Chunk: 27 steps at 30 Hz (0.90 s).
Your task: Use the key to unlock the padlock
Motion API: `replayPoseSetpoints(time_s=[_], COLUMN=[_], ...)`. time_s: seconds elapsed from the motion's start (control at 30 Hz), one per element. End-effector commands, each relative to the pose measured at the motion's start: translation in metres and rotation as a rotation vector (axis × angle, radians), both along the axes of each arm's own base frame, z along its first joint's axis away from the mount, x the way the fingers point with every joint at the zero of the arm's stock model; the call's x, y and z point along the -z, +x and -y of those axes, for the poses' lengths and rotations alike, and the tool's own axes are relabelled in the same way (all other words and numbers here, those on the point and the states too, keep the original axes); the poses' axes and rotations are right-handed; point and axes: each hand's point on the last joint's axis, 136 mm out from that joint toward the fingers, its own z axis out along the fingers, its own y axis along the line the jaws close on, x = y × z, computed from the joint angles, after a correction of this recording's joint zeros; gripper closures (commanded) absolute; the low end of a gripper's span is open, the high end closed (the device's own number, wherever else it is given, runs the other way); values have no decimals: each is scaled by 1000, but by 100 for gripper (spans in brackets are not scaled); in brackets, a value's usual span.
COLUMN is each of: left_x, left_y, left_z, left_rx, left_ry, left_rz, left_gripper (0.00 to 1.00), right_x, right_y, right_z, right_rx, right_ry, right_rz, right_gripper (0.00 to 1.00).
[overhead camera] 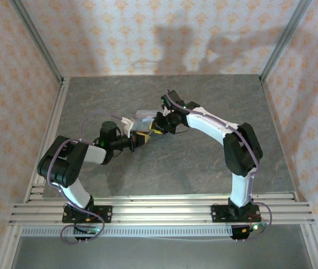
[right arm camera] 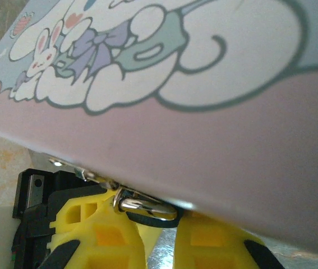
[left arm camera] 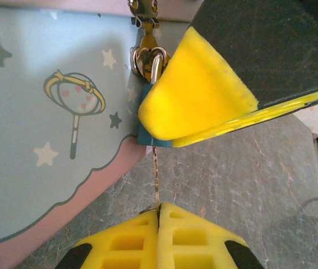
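The small teal padlock [left arm camera: 145, 136] hangs by its silver shackle from the hasp of a pastel blue-pink tin [left arm camera: 46, 112]. My right gripper [right arm camera: 154, 218] is shut on the padlock [right arm camera: 145, 208], just under the tin's pink edge; one of its yellow fingers [left arm camera: 198, 95] covers most of the lock body. The key [left arm camera: 156, 179], a thin pale metal sliver, runs straight from my left gripper [left arm camera: 160, 210] up into the bottom of the padlock. The left gripper is shut on the key's head. Both grippers [overhead camera: 140, 139] [overhead camera: 157, 129] meet at mid-table beside the tin [overhead camera: 142, 116].
The tin [right arm camera: 203, 112] with its white cartoon rabbit looms close above the right fingers. Grey marbled tabletop [left arm camera: 248, 185] lies beneath. Patterned walls and metal corner posts [overhead camera: 41, 45] enclose the table, with rails [overhead camera: 159, 210] along the near edge.
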Motion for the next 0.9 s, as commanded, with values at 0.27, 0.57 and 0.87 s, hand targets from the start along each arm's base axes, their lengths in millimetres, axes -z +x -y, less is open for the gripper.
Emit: replayPoseSetpoints(time_s=[0.27, 0.57, 0.87], left_x=[-16, -8, -7], left_y=[5, 10, 14], left_z=[1, -2, -3], left_rx=[-18, -39, -45], left_ry=[-21, -13, -28], left_rz=[72, 32, 8], left_gripper=[100, 100, 100], right_x=[-25, -21, -19], right_y=[2, 2, 2], right_z=[-7, -4, 1], right_rx=[-1, 8, 17], right_ry=[77, 64, 41], right_rz=[31, 34, 50], right_gripper=[95, 95, 95])
